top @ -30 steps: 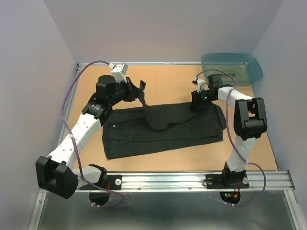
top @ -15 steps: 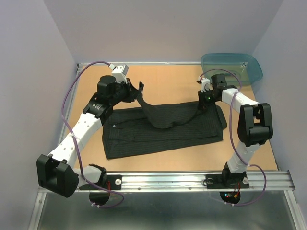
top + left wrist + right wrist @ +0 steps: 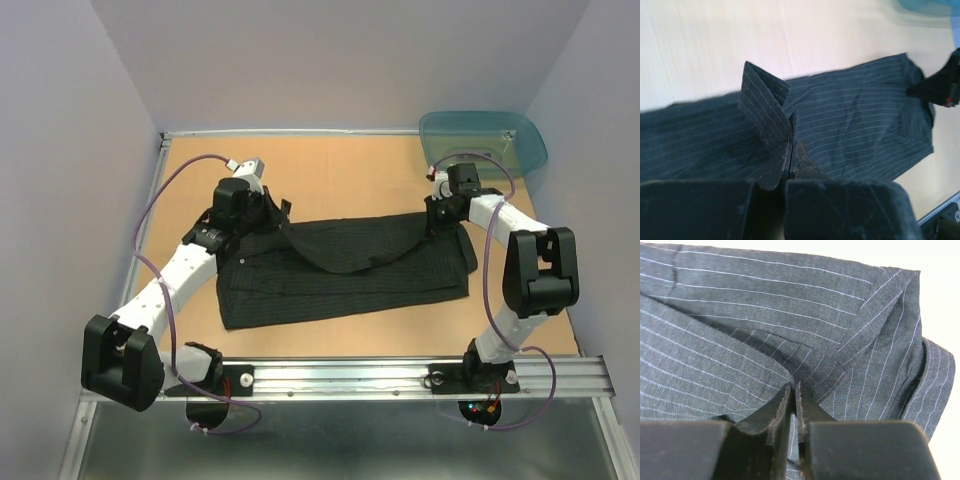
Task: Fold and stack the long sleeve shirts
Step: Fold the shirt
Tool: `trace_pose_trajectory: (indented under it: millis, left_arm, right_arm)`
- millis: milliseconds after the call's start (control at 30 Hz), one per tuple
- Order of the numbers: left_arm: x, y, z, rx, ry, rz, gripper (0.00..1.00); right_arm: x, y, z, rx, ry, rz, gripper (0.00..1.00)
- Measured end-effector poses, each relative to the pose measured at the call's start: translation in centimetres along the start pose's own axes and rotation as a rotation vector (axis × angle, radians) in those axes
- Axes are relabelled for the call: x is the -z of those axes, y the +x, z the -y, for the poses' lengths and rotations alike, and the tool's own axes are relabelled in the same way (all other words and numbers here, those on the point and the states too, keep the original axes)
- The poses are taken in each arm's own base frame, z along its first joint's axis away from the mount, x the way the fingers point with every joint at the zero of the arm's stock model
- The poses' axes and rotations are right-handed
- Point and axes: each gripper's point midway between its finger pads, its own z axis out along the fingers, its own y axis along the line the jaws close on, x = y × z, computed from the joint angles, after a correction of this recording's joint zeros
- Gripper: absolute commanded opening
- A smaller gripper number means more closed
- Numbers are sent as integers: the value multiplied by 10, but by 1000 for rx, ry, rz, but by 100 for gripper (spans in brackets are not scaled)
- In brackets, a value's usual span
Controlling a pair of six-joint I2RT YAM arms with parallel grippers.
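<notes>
Between both pairs of fingertips — pinched cloth, top layer's edge raised.
On my left gripper [image 3: 791, 150] the jaws are pressed together on a peak of pinstriped fabric; my right gripper [image 3: 794, 392] is closed to a sliver on a fold at the opposite end. Outward from both, the black shirt [image 3: 340, 270] lies on the table [image 3: 350, 165], long axis left to right, its top layer's held edge sagging between the arms — the rest lies toward me, so I judge the fold must come nearward, neither arm better placed.

White arm links [image 3: 165, 285], black joint housings [image 3: 540, 270], purple cables [image 3: 150, 205], scuffed black claw fingers [image 3: 772, 420]
</notes>
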Motion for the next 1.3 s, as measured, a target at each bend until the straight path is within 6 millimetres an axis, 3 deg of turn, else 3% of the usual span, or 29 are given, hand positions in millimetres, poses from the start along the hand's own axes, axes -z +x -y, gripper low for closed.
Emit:
trace_pose_trajectory:
  millis: [200,467,567,700,733,800,933,1133,1200,1300]
  left_arm:
    - [4,32,-35,24,-125,-17,0]
    - [8,48,-61,74,-231,1,0]
    - [11,56,-70,108,-268,5,7]
    - [19,63,-83,144,-332,23,25]
    - [22,65,-86,147,-349,30,41]
    - [28,67,-94,159,-389,43,55]
    - [38,66,-106,163,-460,68,67]
    - [54,68,-124,154,-560,73,73]
    - [55,67,-123,133,-553,63,73]
    - [51,65,-103,66,-444,31,73]
  right_arm:
    - [-1,7,4,-38,31,-13,35]
    - [14,-8,-9,-63,-18,53,59]
    - [24,-17,-15,-84,-34,93,68]
    - [39,-29,-20,-130,-34,149,68]
    - [43,-34,-21,-149,-31,174,68]
    - [51,-37,-21,-196,-18,208,68]
    - [61,-38,-20,-267,6,246,68]
    - [66,-29,-21,-329,18,264,68]
    - [67,-25,-21,-359,24,269,67]
    - [64,-16,-19,-411,44,264,67]
